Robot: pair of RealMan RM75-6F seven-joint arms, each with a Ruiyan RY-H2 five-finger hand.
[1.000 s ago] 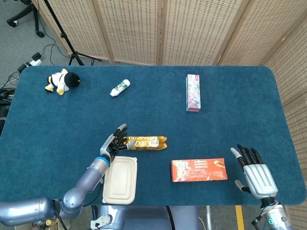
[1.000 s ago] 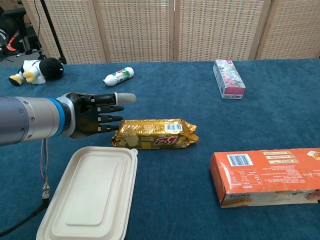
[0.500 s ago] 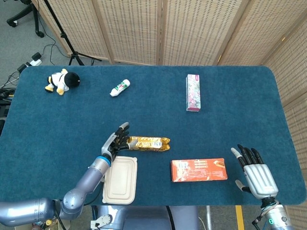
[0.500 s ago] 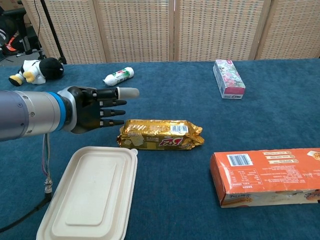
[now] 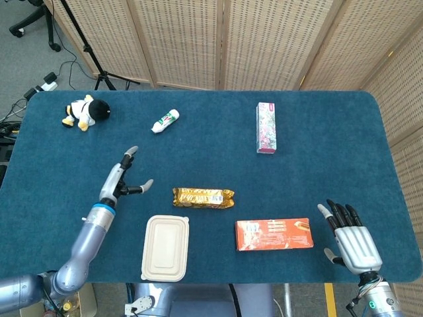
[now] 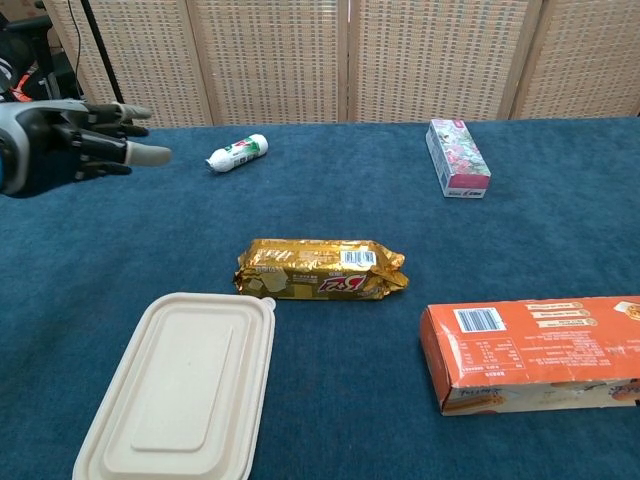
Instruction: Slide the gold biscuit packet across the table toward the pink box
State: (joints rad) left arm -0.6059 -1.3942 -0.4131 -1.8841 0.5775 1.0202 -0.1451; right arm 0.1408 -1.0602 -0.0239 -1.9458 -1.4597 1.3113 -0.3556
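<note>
Evidently the push step is over: the left hand (image 5: pixel 121 178) withdraws spread and empty, well left of the gold biscuit packet (image 5: pixel 203 197), which lies mid-surface, well short of the pink box (image 5: pixel 266 127). Next, the hand draws back away from the packet.

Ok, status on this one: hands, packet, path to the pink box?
Left hand open, clear of packet. Right hand open, idle. Packet flat, short of pink box. Path clear.
</note>
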